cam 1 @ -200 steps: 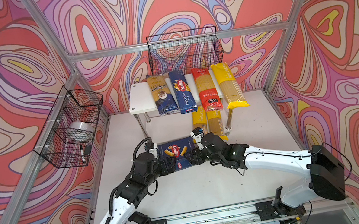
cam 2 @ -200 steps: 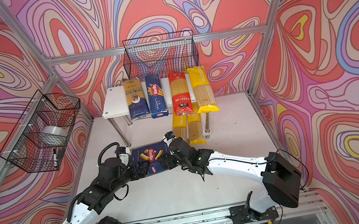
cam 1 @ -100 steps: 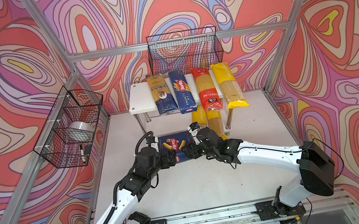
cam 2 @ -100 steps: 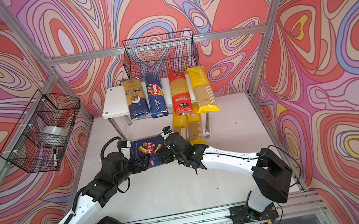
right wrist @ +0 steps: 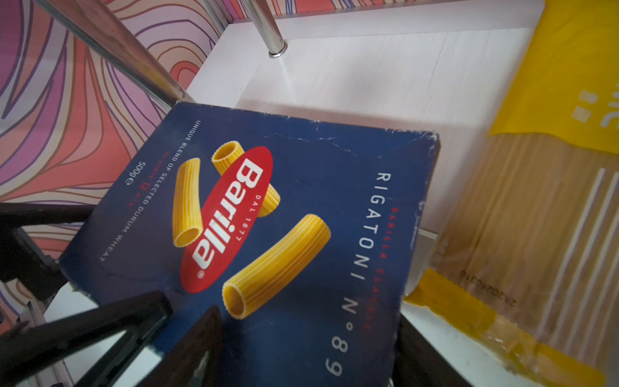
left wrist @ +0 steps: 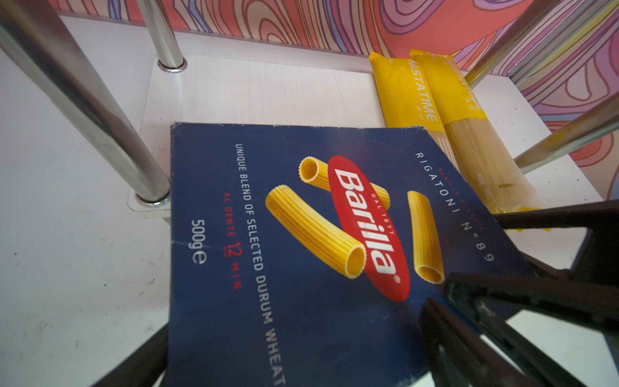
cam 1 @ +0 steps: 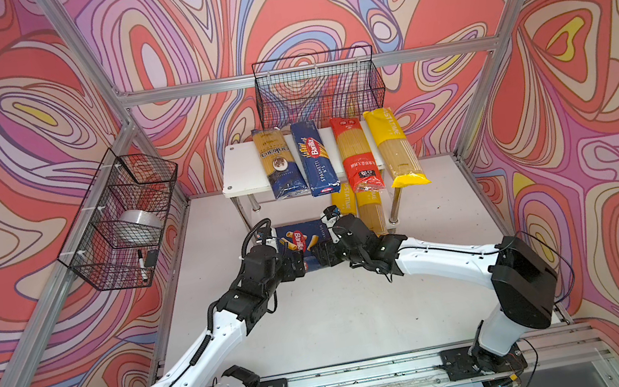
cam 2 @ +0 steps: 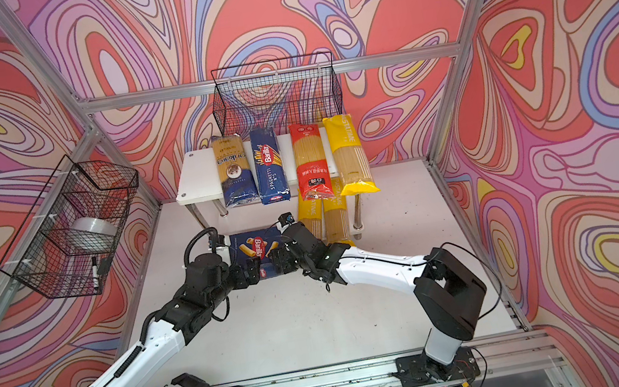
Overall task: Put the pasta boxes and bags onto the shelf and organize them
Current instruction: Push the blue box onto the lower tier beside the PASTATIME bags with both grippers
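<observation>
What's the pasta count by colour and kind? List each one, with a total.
Yellow bags: 3
Red bag: 1
Dark blue bag: 1
Dark blue cartons (spaghetti carton, rigatoni carton): 2
Total: 7

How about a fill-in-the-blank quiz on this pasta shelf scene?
The shelf carries ___ pasta packs on top.
The bags on its lower board are ___.
The left gripper and right gripper hold a Barilla box labelled ___.
Missing words: four, yellow, rigatoni.
</observation>
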Available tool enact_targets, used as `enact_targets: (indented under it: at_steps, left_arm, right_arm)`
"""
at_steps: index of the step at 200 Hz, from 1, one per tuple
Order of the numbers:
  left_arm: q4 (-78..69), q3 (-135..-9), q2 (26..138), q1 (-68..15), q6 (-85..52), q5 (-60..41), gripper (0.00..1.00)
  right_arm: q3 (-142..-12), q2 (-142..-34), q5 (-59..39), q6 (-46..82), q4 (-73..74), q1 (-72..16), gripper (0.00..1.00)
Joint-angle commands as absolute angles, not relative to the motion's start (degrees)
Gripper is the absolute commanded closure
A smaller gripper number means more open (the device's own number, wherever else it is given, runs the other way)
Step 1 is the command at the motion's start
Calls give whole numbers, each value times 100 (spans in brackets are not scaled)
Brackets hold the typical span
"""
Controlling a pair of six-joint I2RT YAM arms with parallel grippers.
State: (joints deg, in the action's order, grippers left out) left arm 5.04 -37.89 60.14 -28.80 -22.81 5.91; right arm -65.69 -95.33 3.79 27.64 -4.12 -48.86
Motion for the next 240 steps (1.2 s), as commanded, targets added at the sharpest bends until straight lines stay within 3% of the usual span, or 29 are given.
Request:
enact_targets:
  at_steps: [1,119,173,240]
  left_arm:
    - [-711,-4139,6184,-3109,-2068,-45,0]
    - [-302,-4760,7108,-2967,-2236,1124,0]
    - [-315,-4953,7514,-2772,-2263,964,0]
    - [1250,-5712,7837,-2725,-2421,2042,0]
  right_arm:
    - [-6981,-9600,-496,2634,1052,-5042,23]
    - [-7761,-10712,-893,2922,1405,-4617,23]
    - [-7847,-10798,-792,2987,1424,-4487,22]
    - [-7780,-10600,-220,2944,1106,-4406,22]
